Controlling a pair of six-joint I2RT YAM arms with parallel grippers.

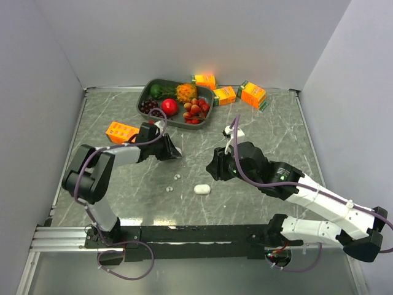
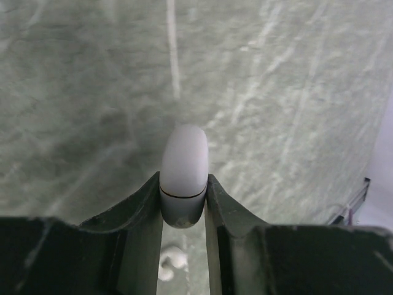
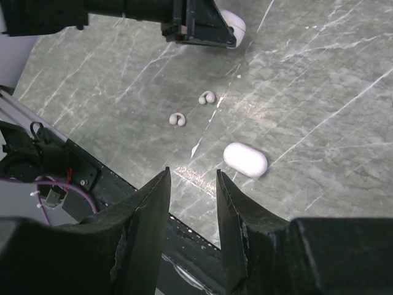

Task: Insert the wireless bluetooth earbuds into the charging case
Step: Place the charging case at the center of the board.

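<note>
My left gripper [image 2: 184, 182] is shut on a closed white charging case [image 2: 183, 161], held just above the marble table; in the top view this gripper [image 1: 174, 151] sits left of centre. Two tiny white earbuds [image 1: 177, 177] [image 1: 169, 188] lie on the table in front of it, also seen as earbuds [image 3: 208, 96] [image 3: 178, 119] in the right wrist view. One earbud [image 2: 171, 260] shows below the held case. A second closed white case [image 1: 202, 189] [image 3: 245, 159] lies flat nearby. My right gripper [image 3: 193, 175] [image 1: 215, 169] hovers open and holds nothing, just right of that case.
A dark tray [image 1: 145, 92] of fruit stands at the back. Orange boxes lie around it: one [image 1: 121, 131] by the left arm, others [image 1: 205, 80] [image 1: 225, 95] [image 1: 253, 94] at the back. The black mounting rail [image 1: 184, 233] runs along the near edge.
</note>
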